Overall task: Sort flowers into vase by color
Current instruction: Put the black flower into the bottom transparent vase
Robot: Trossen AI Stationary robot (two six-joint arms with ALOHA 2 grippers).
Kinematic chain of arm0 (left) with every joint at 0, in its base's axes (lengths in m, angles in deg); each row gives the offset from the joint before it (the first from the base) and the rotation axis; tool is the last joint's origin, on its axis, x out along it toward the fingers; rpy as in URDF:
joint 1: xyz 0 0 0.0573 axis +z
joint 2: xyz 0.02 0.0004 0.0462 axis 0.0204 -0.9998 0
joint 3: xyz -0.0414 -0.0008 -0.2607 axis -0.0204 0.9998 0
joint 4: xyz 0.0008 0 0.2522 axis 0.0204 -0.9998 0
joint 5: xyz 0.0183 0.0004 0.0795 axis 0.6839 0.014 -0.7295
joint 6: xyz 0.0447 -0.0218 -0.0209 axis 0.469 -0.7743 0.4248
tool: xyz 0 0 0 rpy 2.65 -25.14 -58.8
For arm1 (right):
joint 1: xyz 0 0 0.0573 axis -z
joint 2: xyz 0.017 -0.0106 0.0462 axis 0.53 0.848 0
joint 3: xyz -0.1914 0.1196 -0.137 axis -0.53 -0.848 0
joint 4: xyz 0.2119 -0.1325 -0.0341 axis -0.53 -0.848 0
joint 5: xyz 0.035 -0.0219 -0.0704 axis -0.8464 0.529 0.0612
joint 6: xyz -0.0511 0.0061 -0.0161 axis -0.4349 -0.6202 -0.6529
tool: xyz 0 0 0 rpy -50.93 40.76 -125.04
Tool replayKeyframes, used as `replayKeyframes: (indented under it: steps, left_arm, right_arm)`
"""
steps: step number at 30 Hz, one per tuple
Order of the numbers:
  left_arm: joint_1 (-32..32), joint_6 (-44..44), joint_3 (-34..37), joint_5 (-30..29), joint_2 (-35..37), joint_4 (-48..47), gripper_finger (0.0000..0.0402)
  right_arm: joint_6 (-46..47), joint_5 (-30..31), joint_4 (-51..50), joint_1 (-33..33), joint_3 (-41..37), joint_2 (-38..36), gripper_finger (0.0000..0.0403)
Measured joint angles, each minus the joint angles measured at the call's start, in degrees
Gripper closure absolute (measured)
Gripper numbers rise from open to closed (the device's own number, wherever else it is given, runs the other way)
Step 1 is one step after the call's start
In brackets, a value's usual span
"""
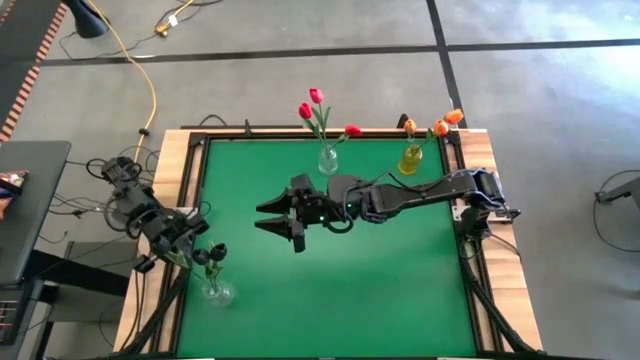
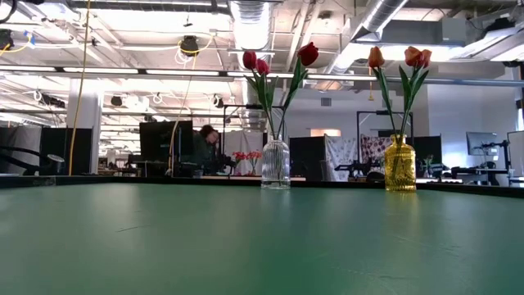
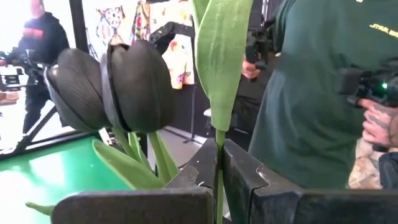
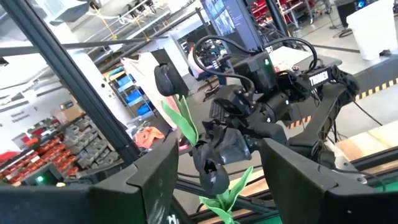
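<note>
Over mid-table, right gripper (image 1: 281, 219) reaches level, gaping; left gripper (image 1: 185, 252) pinches dark tulip (image 3: 140, 84).

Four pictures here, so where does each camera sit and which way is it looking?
High: overhead, straight down; both arms, green table.
Low: table height, level across; no arm; red tulips, orange tulips.
Left wrist: on left arm; left claw pinching a stem beside dark tulips.
Right wrist: on right arm; open right claw, facing left arm.
Shared: dark tulips in both wrist views.

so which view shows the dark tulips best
The left wrist view: two dark tulips fill it, a stem pinched in the left claw. The high view shows them small; the right wrist view shows them far off; the low view misses them.
</note>
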Motion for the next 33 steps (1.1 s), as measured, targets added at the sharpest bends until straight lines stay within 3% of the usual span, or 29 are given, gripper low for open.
replayKeyframes:
  steps: [33]
  left_arm:
    - [0.0, -2.1, 0.0, 0.4, 0.0, -1.3, 0.0401]
  right_arm:
    - [-0.1, 0.0, 0.0, 0.4, 0.0, 0.0, 0.0148]
